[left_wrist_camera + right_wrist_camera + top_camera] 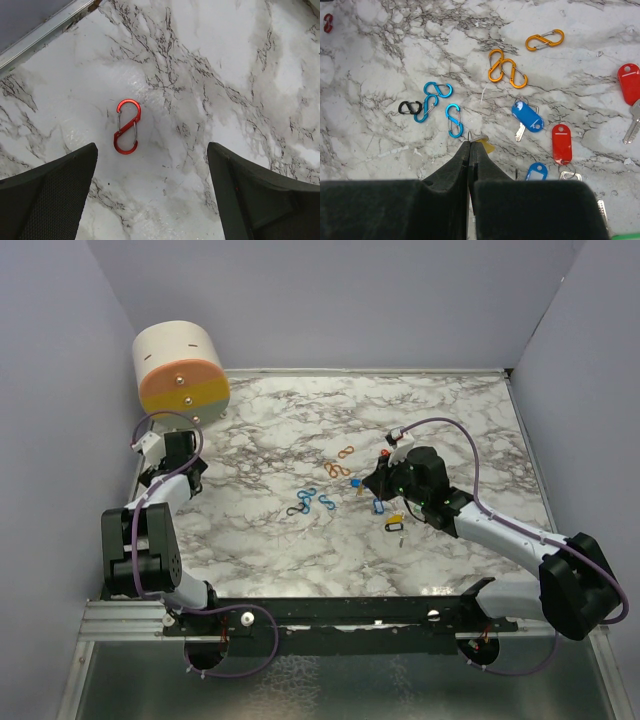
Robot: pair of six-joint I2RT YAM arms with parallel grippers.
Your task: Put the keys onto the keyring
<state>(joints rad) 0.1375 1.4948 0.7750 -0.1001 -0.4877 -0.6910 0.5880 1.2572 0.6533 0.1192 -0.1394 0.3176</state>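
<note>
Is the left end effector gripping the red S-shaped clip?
No, the red S-shaped clip lies flat on the marble table, apart from both fingers of the open left end effector.

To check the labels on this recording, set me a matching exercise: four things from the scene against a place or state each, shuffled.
Things:
1. red clip
2. black clip
3. right gripper
4. left gripper

Places or states:
A. shut
B. open
C. beside the blue clips
D. lying alone

Pairs: 1-D, 2-C, 3-A, 4-B
</note>
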